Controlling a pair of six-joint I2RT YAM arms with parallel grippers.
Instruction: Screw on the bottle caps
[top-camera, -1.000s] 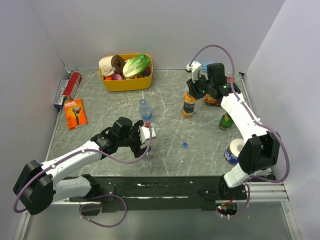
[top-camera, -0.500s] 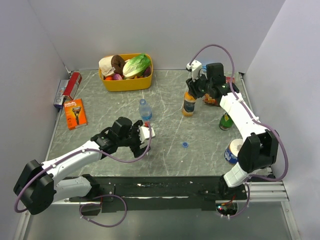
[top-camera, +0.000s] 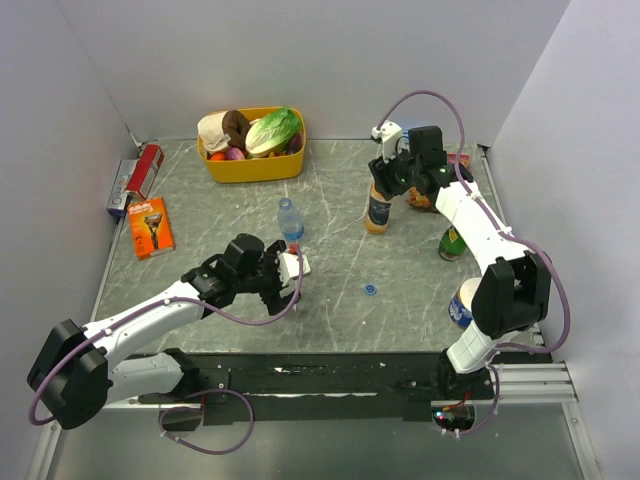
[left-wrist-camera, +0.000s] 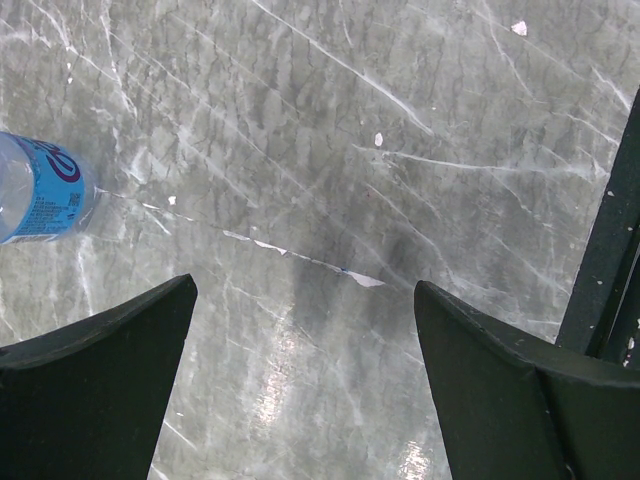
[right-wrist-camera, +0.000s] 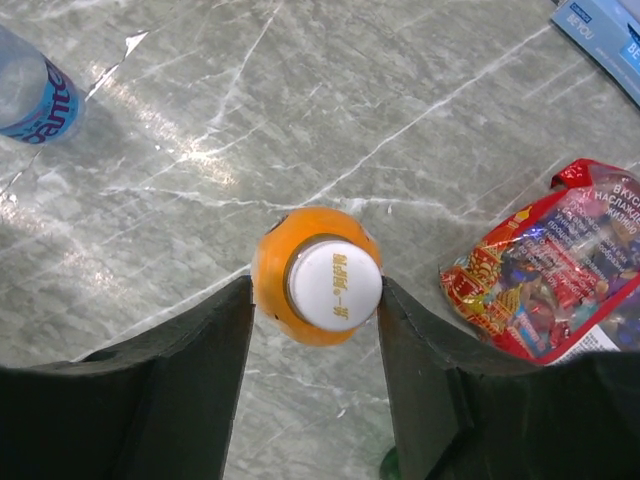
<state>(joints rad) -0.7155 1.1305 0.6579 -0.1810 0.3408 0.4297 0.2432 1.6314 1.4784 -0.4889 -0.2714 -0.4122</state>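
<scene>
The orange bottle (top-camera: 378, 210) stands upright at the back right, its white cap (right-wrist-camera: 334, 283) sitting on its neck. My right gripper (top-camera: 388, 178) hangs over it, open, the fingers straddling the cap: a gap shows on the left, and the right finger is at the cap's edge. The clear water bottle (top-camera: 290, 222) with a blue label stands mid-table, uncapped, and shows at the left edge of the left wrist view (left-wrist-camera: 40, 190). The blue cap (top-camera: 370, 290) lies flat on the table toward the front. My left gripper (top-camera: 290, 268) hovers low just in front of the water bottle, wide open and empty (left-wrist-camera: 305, 290).
A yellow basket (top-camera: 252, 165) of food stands at the back. A dark green bottle (top-camera: 453, 243) and a blue-and-white can (top-camera: 465, 303) stand by the right arm. A red snack packet (right-wrist-camera: 540, 270) lies beside the orange bottle. An orange razor pack (top-camera: 151, 226) lies at the left.
My right gripper's jaws have spread apart from the white cap, which stays on the orange bottle. The right wrist shifted slightly left. The left arm has not moved.
</scene>
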